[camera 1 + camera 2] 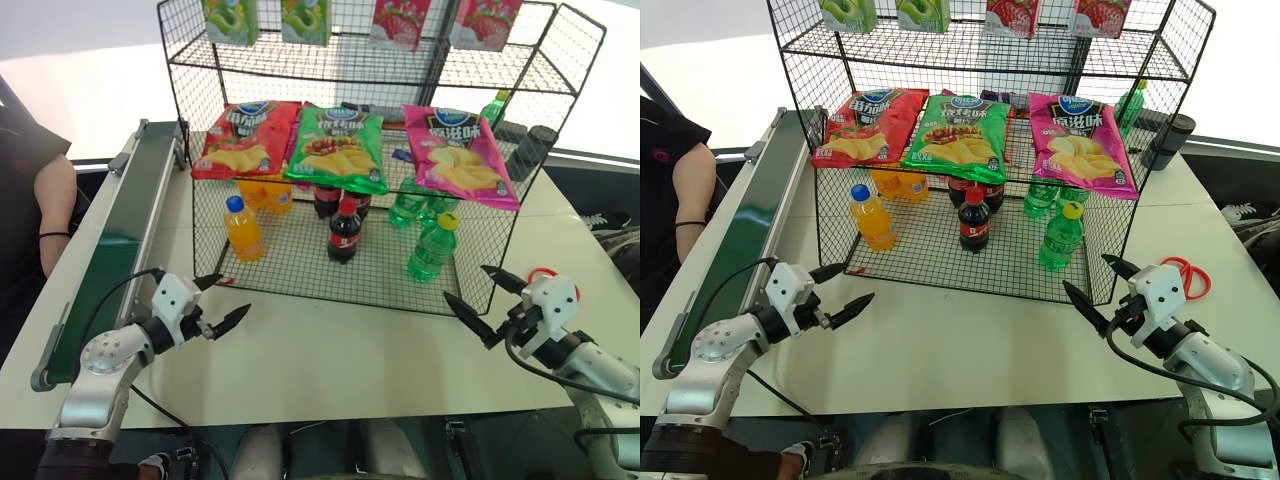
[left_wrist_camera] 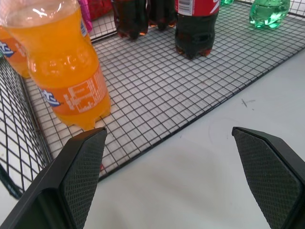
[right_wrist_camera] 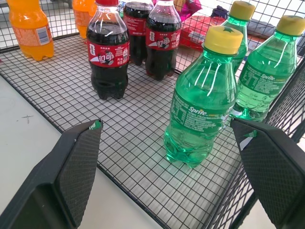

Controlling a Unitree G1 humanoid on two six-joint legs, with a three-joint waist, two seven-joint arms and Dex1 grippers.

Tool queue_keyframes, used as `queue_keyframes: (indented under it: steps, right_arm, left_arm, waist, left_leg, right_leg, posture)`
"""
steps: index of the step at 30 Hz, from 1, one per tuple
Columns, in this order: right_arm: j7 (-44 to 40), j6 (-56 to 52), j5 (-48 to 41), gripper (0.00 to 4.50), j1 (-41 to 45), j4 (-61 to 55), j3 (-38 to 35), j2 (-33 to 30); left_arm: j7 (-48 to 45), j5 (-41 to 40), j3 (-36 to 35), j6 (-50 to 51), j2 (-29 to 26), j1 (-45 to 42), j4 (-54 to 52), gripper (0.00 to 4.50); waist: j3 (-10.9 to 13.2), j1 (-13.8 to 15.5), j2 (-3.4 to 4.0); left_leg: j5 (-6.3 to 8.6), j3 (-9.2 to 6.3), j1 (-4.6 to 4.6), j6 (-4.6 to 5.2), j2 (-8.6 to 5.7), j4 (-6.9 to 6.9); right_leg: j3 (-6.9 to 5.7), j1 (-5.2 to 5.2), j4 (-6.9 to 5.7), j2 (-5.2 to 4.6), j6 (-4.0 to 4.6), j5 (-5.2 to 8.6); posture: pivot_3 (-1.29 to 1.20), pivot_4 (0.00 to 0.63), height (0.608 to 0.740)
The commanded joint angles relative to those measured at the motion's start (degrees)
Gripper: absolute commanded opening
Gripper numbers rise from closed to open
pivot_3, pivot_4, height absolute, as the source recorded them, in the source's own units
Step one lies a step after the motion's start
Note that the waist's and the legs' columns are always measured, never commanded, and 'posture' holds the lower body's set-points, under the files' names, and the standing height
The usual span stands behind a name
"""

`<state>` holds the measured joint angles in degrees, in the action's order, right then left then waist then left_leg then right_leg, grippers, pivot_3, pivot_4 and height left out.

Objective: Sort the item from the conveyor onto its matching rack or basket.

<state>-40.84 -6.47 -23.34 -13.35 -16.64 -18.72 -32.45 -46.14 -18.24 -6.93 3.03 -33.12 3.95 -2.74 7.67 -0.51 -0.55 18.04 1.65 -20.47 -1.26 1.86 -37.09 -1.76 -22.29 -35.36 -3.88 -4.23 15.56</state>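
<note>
The item, a clear-green soda bottle [image 1: 432, 248] with a yellow cap, stands upright at the front right of the black wire rack's bottom tier [image 1: 290, 265]. In the right wrist view this bottle [image 3: 202, 95] is close ahead, just inside the mesh. My right gripper [image 1: 466, 283] is open and empty, hovering over the table outside the rack's front right corner. My left gripper [image 1: 231, 295] is also open and empty, in front of the rack's front left corner. Along the table's left side runs the dark green conveyor [image 1: 120, 245], with nothing on its belt.
More green bottles [image 1: 410, 205], cola bottles [image 1: 344, 232] and orange-drink bottles [image 1: 243, 230] stand on the same tier. Chip bags [image 1: 335, 145] hang above them. Red scissors [image 1: 1188, 275] lie at the right. A person's arm [image 1: 55, 215] rests beyond the conveyor.
</note>
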Motion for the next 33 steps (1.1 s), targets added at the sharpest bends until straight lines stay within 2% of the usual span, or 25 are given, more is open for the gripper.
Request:
queue_keyframes:
  steps: [1, 33]
  right_arm:
    - [0.0, 0.2, -0.5, 4.46, 0.6, -1.9, -0.9, -0.7]
    - [0.2, -0.2, -0.2, 4.46, 0.5, -2.6, -0.3, 0.1]
  left_arm:
    - [0.4, -0.6, -2.3, -1.3, -0.4, -0.1, -1.8, 4.5]
    - [2.3, 0.8, -0.8, -0.5, 1.1, -1.4, -2.0, 4.5]
  waist:
    - [0.0, 0.0, 0.0]
    - [0.0, 0.0, 0.0]
  left_leg:
    - [0.0, 0.0, 0.0, 0.0, 0.0, 0.0]
    - [0.0, 0.01, -0.01, -0.01, -0.02, 0.02]
  right_leg:
    - [0.0, 0.0, 0.0, 0.0, 0.0, 0.0]
    - [-0.01, -0.01, 0.02, -0.11, 0.02, 0.01]
  posture:
    - [0.0, 0.15, 0.74]
    - [0.0, 0.15, 0.74]
